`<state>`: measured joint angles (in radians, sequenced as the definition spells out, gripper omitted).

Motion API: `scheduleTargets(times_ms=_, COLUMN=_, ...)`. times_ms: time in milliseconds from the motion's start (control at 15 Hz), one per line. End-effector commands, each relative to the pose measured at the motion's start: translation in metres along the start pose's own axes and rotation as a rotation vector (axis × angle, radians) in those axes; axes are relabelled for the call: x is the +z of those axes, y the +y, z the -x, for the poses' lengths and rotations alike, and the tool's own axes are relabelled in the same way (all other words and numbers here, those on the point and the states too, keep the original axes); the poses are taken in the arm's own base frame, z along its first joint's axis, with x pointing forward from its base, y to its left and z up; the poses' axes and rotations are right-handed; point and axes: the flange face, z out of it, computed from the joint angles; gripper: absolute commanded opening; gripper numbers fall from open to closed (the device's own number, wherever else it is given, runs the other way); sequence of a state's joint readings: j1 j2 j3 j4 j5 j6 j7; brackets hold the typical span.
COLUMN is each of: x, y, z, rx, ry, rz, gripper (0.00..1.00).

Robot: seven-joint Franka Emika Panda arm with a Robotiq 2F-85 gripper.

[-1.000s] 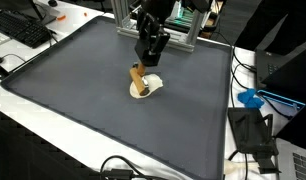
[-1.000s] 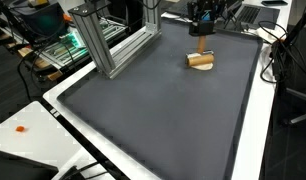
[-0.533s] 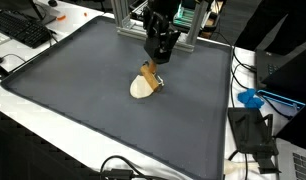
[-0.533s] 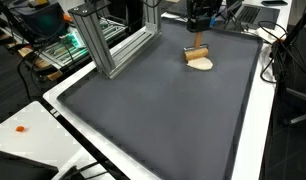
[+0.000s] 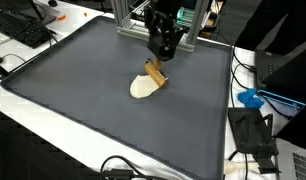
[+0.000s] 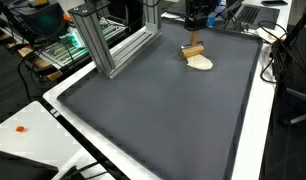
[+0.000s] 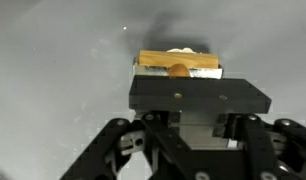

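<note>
My gripper [image 5: 159, 60] hangs over the far part of the dark grey mat [image 5: 83, 90] and is shut on the handle of a small wooden rolling pin. The rolling pin tilts down from the jaws, and its lower end rests on a flat cream disc [image 5: 141, 90] lying on the mat. Both exterior views show this; the gripper [image 6: 196, 38], rolling pin [image 6: 193, 50] and disc [image 6: 202, 64] sit near the mat's far edge. In the wrist view the rolling pin [image 7: 158, 62] shows just beyond the gripper's black body, and the fingertips are hidden.
An aluminium frame [image 5: 128, 15] stands behind the gripper and also shows in an exterior view [image 6: 108, 45]. A keyboard [image 5: 23, 30] lies off the mat. A blue object [image 5: 255, 98] and black boxes with cables [image 5: 255, 130] lie beside the mat's edge.
The gripper has moved sideways and a little up with the wooden rolling pin. The rolling pin has gone from lying tilted across the cream disc to tilted at its edge.
</note>
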<state>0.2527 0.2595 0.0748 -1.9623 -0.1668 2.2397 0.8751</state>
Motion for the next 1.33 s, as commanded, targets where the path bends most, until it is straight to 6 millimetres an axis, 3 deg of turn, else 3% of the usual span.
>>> scheduleTargets(times_ms=0, x=-0.023, y=0.015, z=0.002, rx=-0.039, ry=-0.031, rz=-0.004, gripper=0.34)
scheduleTargets(times_ms=600, x=-0.102, y=0.042, z=0.01, rx=-0.273, ry=-0.016, rz=-0.127, gripper=0.34)
scheduleTargets(times_ms=933, x=-0.141, y=0.061, z=0.033, rx=-0.41, ry=-0.013, rz=-0.157, gripper=0.34)
scheduleTargets(times_ms=1267, x=-0.159, y=0.087, z=0.068, rx=-0.493, ry=-0.003, rz=-0.17, gripper=0.34)
